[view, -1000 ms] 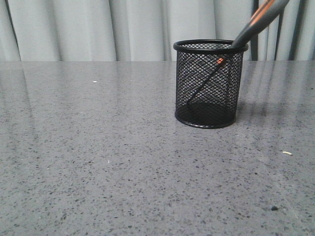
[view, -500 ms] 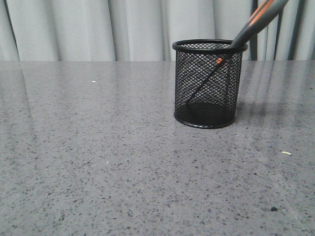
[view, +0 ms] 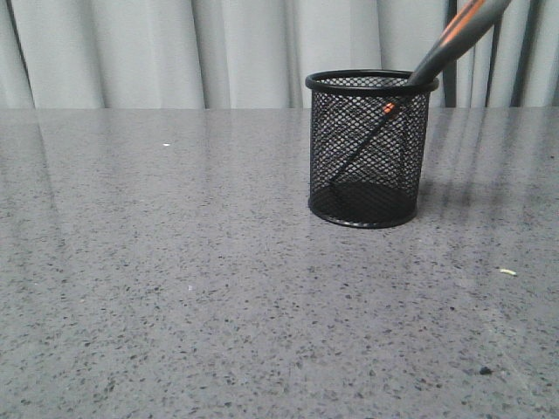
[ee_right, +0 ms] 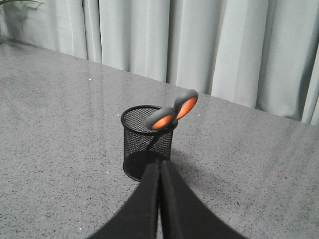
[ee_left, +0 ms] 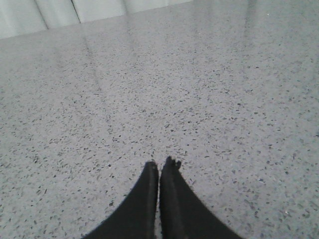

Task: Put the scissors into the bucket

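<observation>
Scissors (view: 454, 39) blades-down in bucket (view: 369, 148), handles leaning toward 1 o'clock over rim; both pincers closed, empty: left pincer (ee_left: 160, 167), right pincer (ee_right: 160, 163)

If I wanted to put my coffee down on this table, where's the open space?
Left of the bucket and in front of it the table is bare. Only the bucket is occupied, with the scissors leaning out to its right.

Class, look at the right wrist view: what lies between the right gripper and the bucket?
Nothing but bare table separates the right gripper from the bucket.
</observation>
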### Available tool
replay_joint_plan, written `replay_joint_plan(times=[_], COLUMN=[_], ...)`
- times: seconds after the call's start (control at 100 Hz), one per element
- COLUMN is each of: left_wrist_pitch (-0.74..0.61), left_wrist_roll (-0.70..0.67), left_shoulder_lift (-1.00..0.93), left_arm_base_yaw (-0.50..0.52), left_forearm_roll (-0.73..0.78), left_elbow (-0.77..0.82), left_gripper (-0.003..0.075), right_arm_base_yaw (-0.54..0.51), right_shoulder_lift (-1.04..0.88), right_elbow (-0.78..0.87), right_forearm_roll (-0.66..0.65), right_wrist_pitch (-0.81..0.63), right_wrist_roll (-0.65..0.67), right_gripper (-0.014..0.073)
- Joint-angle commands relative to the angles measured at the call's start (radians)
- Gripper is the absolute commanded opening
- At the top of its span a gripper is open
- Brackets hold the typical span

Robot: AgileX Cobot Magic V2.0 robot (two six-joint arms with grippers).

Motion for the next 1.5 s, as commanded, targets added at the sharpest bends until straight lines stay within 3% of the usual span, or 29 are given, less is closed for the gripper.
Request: replay_joint_plan(times=[0.0,0.14,0.29,0.35,0.41,0.47,0.73,0.8,1.2,1.49], left_wrist_pitch=[-0.045,-0.045,-0.045,-0.045,-0.045,-0.045,-0.045,-0.045,-0.045,-0.045], left_wrist_roll=[-0.012,-0.012,-0.012,-0.012,-0.012,-0.012,-0.012,-0.012,-0.012,-0.012], left_shoulder_lift=[-0.026,-0.026,-0.026,-0.026,-0.026,-0.026,-0.026,-0.026,-0.026,-0.026], left_arm_base_yaw=[0.000,0.000,0.000,0.000,0.000,0.000,0.000,0.000,0.000,0.000], left_forearm_roll=[-0.006,-0.006,-0.006,-0.006,-0.006,-0.006,-0.006,-0.006,-0.006,-0.006], left_elbow=[0.040,0.040,0.040,0.040,0.040,0.040,0.040,0.040,0.040,0.040], left_gripper=[-0.0019,-0.0019,-0.0019,-0.0020,-0.0019,-0.0020,-0.0019,-0.0019,-0.0019,-0.0019], right_arm_base_yaw=[0.002,-0.003,-0.056,-0.091,-0.129,-0.158,-0.186,-0.193,-0.194,-0.194], right_shoulder_lift=[0.018,0.018,0.018,0.018,0.018,0.018,-0.013,-0.045,-0.043,-0.043], right_elbow=[-0.020,0.052,0.237,0.319,0.377,0.428,0.578,0.574,0.576,0.576], right_forearm_roll=[0.012,0.010,-0.017,-0.135,-0.252,-0.275,-0.290,-0.317,-0.328,-0.325], right_wrist_pitch=[-0.068,-0.147,-0.564,-0.708,-0.784,-0.781,-0.785,-0.674,-0.431,-0.433], right_wrist_roll=[-0.008,-0.008,-0.004,0.051,0.204,0.313,0.441,0.506,0.511,0.511], right_gripper=[-0.0055,-0.0055,-0.0056,-0.0059,-0.0059,-0.0060,-0.0074,-0.0074,-0.0074,-0.0074])
